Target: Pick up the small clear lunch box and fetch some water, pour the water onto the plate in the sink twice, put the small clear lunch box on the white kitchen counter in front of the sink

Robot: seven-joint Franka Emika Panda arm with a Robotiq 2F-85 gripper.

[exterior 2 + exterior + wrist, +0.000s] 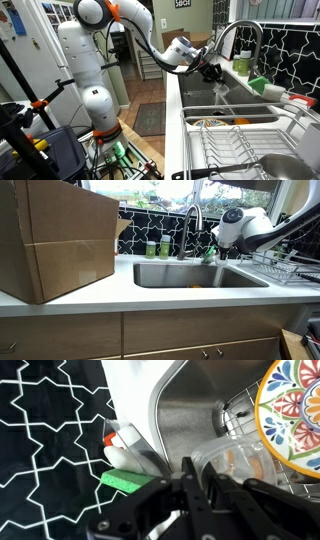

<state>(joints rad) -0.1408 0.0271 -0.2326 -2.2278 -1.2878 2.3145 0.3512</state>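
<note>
Gripper [197, 472]: jaws clamped on the rim of the small clear lunch box [235, 460].
Box position: tilted above the sink [185, 410], near the patterned plate [295, 410].
Sponge [125, 482]: green, at the sink's edge.

The sink [170, 275] is brushed steel; the white kitchen counter [150, 296] is smooth and faintly glossy. At left, the cardboard box [55, 235] looks matt. The small clear lunch box [235, 460] is see-through plastic.

The end effector [197, 488] grips the clear tub [240, 462] over the steel sink [190, 420]. A colourful plate [295, 410] is at upper right, a green sponge [125, 481] at lower left.
</note>
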